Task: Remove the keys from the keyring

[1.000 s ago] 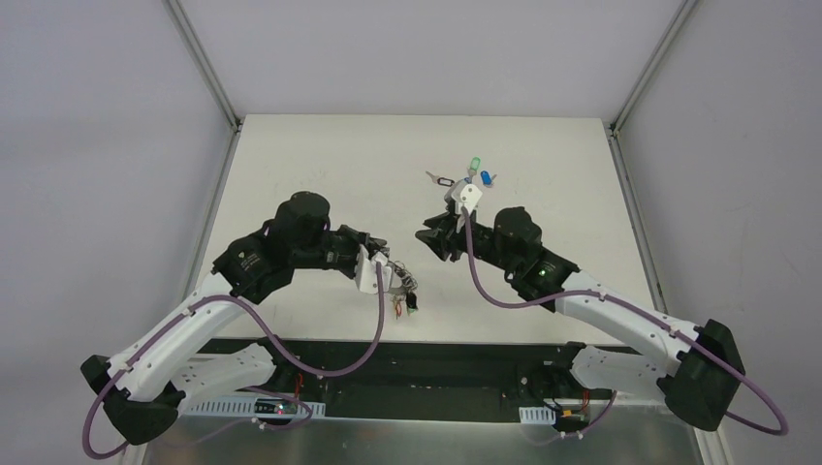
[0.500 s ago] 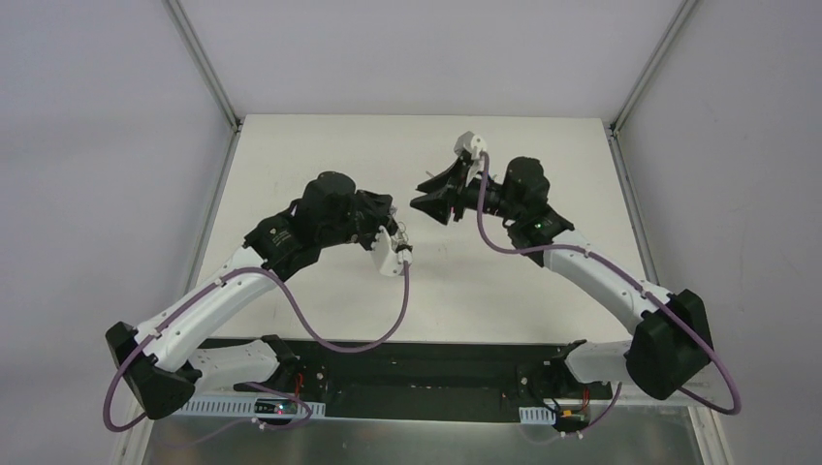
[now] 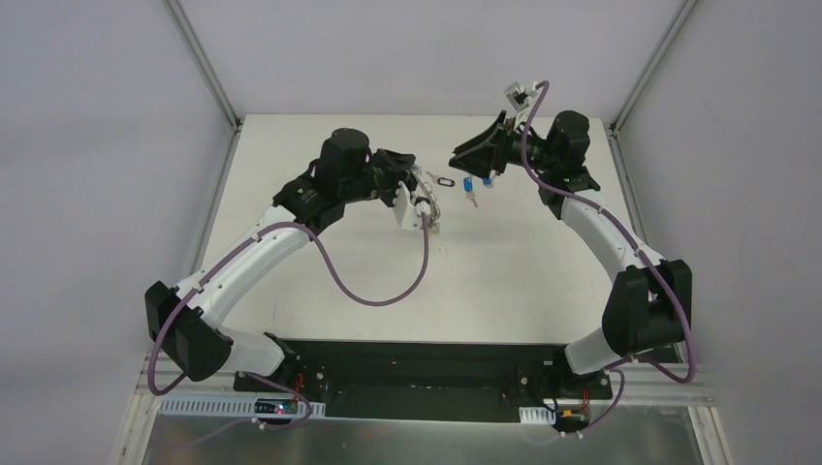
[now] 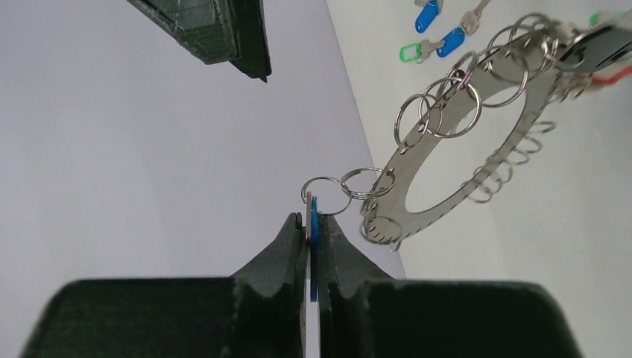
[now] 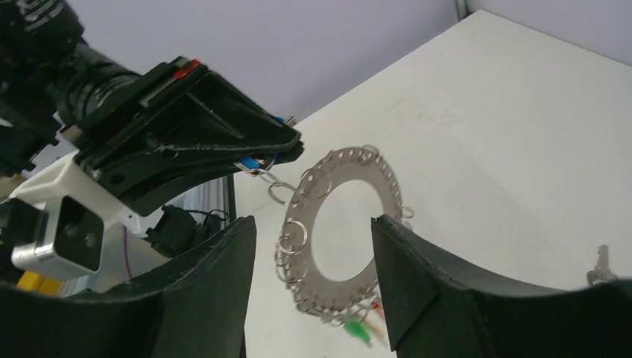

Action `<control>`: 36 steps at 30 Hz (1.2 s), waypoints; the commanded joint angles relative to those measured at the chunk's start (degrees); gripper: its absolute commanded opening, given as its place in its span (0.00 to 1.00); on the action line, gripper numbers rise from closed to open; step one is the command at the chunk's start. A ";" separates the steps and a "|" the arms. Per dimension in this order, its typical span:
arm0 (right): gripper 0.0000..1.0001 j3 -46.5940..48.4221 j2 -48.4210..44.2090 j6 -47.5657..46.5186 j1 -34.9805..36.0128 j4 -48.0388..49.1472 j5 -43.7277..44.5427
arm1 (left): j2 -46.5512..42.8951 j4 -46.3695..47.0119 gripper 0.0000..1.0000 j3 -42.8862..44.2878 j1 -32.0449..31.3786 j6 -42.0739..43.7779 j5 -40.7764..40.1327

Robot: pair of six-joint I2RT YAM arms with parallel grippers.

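Note:
My left gripper (image 4: 313, 220) is shut on a blue tag and its key. From that key's small split ring the flat grey keyring (image 4: 399, 201) hangs in the air, and it carries many more split rings. Green and red tags (image 5: 358, 332) dangle from the keyring's (image 5: 333, 297) lowest part. My right gripper (image 5: 313, 231) is open and empty. It is raised at the back right and faces the keyring from a short distance. Loose keys lie on the table: blue (image 4: 427, 15), blue (image 4: 451, 41) and green (image 4: 410, 52). From above, a blue-tagged key (image 3: 468, 184) and a black-tagged key (image 3: 446, 181) show.
The black-tagged key (image 5: 600, 261) lies on the white table (image 3: 320, 281) to the right of my right fingers. The left arm's wrist camera (image 3: 407, 208) hangs beside the keyring. Grey walls and metal frame posts (image 3: 204, 68) bound the table at the back and sides.
The left arm carried the keyring from the near middle toward the table's back centre. The right arm rose and swung to the back right, and its jaws opened wider.

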 commanded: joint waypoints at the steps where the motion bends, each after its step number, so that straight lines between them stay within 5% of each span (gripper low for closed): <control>1: 0.63 4.50 1.68 1.77 -1.08 6.46 -11.88 | 1.70 6.42 0.00 4.85 0.88 -0.49 6.68; 5: 0.60 7.29 6.66 7.88 -1.28 14.10 -16.17 | 3.43 7.13 0.00 6.49 0.95 -0.85 9.30; 13: 0.61 9.47 17.27 41.36 -2.25 58.25 -18.02 | 3.89 7.62 0.00 7.70 0.96 -0.81 12.10; 36: 0.56 9.36 17.60 40.45 3.42 58.87 -19.89 | 4.14 7.86 0.00 9.65 0.43 -0.81 13.21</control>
